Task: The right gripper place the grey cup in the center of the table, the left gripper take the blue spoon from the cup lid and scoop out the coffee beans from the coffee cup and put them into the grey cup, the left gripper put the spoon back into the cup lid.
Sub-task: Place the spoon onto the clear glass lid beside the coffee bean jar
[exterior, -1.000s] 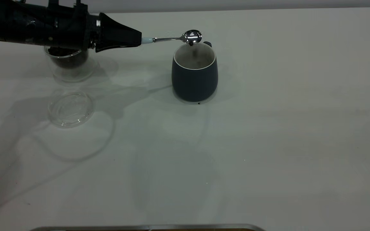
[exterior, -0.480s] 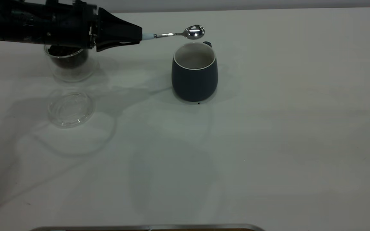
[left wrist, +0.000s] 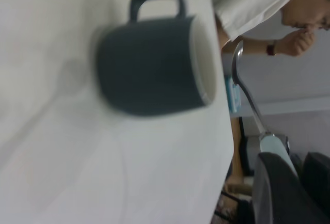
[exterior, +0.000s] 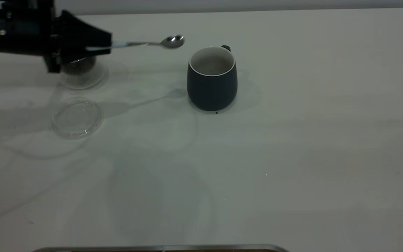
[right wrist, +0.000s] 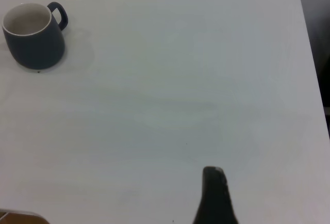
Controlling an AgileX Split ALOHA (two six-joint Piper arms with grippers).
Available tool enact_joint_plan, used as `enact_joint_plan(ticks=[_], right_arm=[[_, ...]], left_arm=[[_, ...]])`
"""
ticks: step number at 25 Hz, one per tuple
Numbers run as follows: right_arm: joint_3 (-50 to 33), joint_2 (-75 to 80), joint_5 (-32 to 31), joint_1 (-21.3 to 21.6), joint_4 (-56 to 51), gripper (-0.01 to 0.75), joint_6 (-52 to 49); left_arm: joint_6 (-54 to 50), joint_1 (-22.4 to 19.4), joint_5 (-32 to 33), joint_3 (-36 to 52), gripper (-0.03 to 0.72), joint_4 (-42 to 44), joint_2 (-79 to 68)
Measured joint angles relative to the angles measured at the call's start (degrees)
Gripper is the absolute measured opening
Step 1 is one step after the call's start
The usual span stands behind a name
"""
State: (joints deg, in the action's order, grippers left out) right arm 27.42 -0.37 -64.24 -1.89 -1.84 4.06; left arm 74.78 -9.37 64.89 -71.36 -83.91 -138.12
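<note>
Clamped on the pale handle of the blue spoon point(exterior: 142, 43), the left gripper point(exterior: 98, 43) hung above the coffee cup point(exterior: 81, 71), bowl of the spoon apparently empty. The grey cup point(exterior: 212, 78), matte and rounded, stood beyond the spoon's tip; the clear glass cup lid point(exterior: 77, 117) lay nearer the camera. Best, I judged, to keep the shiny spoon level and lower it gently onto glass.

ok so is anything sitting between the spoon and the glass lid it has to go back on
Nothing visible. The left hand holds the blue spoon in the air; the cup lid lies bare on the table, nearer the camera than the coffee cup.
</note>
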Motion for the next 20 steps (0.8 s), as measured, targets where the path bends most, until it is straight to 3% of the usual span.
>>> enact_joint_plan(ticks=[7,20], right_arm=[[0.0,0.0,0.0,0.0,0.0,0.59,0.0],[0.0,0.0,0.0,0.0,0.0,0.59,0.0]], left_arm=[[-3.2,-5.8,0.1,0.0,0.128,10.6,1.9],[-10.2,-17.6,0.6,0.0,0.128,21.5,3.4]])
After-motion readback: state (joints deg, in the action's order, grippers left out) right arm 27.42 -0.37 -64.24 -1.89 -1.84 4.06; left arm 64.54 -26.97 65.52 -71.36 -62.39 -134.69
